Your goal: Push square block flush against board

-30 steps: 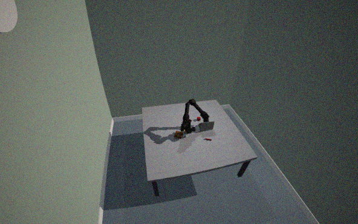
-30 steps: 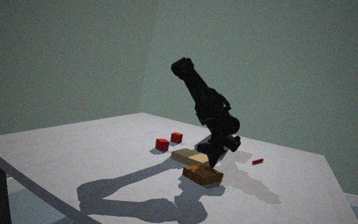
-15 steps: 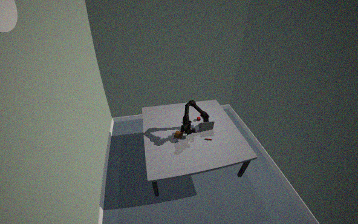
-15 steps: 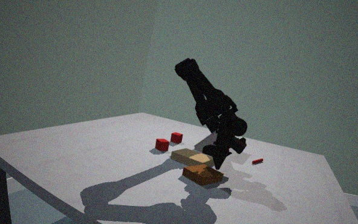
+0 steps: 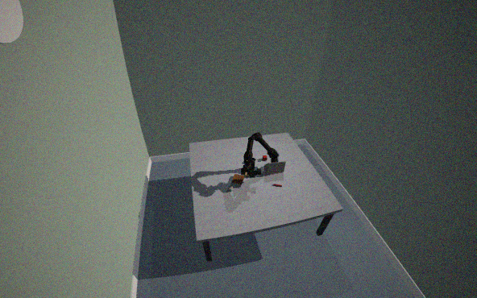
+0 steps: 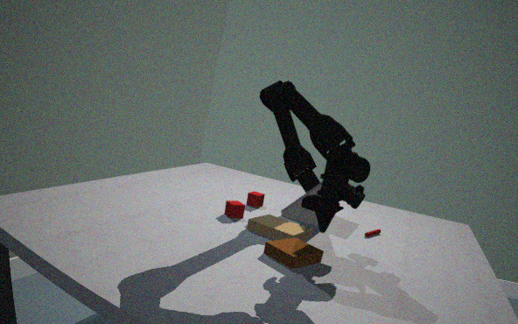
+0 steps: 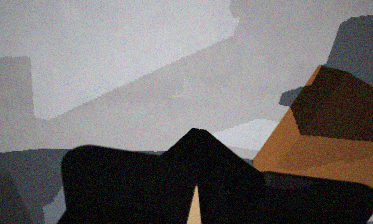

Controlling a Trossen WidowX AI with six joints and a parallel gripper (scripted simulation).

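The orange-brown square block (image 5: 238,179) (image 6: 293,252) (image 7: 282,150) lies flat on the table, partly in shadow. The longer tan board (image 6: 264,226) lies flat behind it in the exterior view, its top partly lit. The block's rear corner overlaps the board's front side in that view, and their sides look turned relative to each other. Whether they touch is unclear. My gripper (image 6: 323,229) (image 7: 197,135) is shut and empty, pointing down at the board's right end and behind the block's right side. In the wrist view the block is right of the fingertips. The fingertips' contact with the board cannot be told.
Two red cubes (image 6: 234,209) (image 6: 255,200) stand beyond the board's left end. A small red stick (image 5: 277,185) (image 6: 373,233) lies to the right in the exterior view. A grey upright panel (image 5: 275,167) (image 6: 297,212) stands near the arm's base. Arm shadows cross the table.
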